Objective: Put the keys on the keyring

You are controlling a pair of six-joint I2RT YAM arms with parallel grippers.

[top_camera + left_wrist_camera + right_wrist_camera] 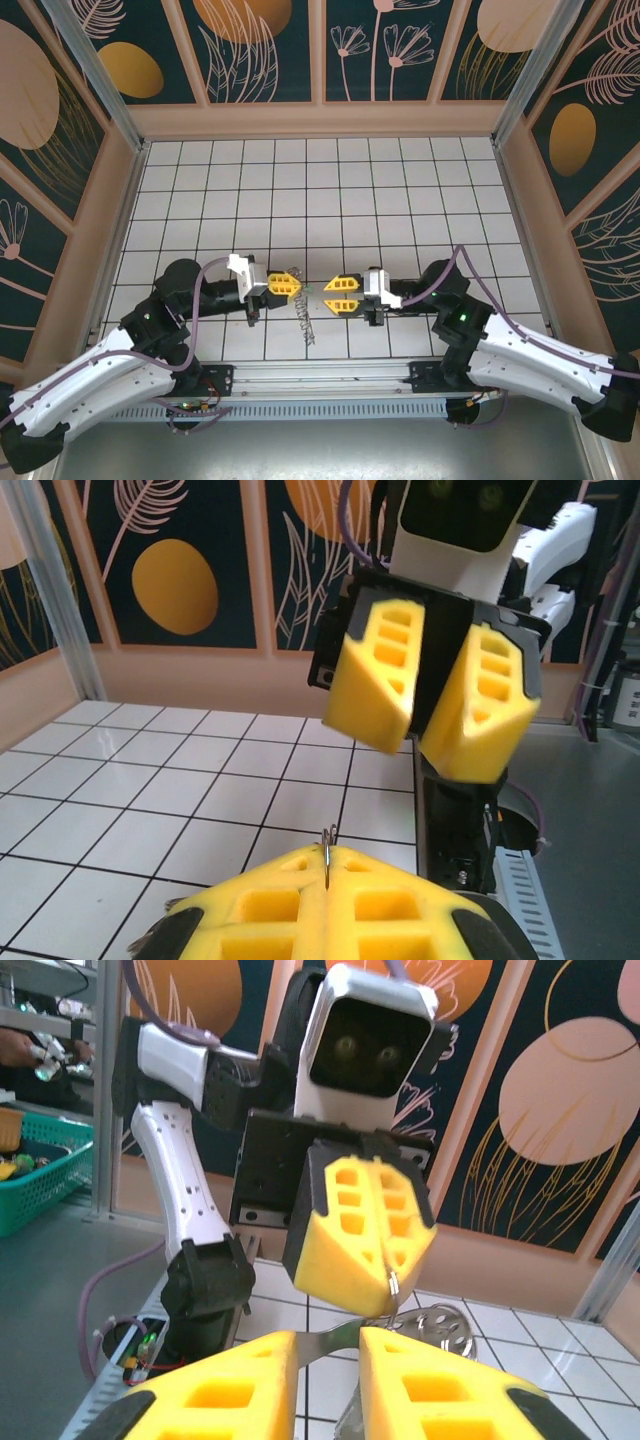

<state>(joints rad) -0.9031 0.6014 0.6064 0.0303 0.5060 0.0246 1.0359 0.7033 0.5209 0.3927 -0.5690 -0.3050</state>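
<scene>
Keyring [304, 308] between tips of closed left pincer [297, 288], near right pincer [329, 291].

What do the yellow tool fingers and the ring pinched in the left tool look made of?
Yellow fingers: probably matte plastic, opaque, with square hollow pockets. Keyring: seemingly metal wire, thin, silvery, with a slight glint.

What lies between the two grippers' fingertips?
The keyring: in the top view its thin chain runs from the shut left gripper toward the front rail.
</scene>
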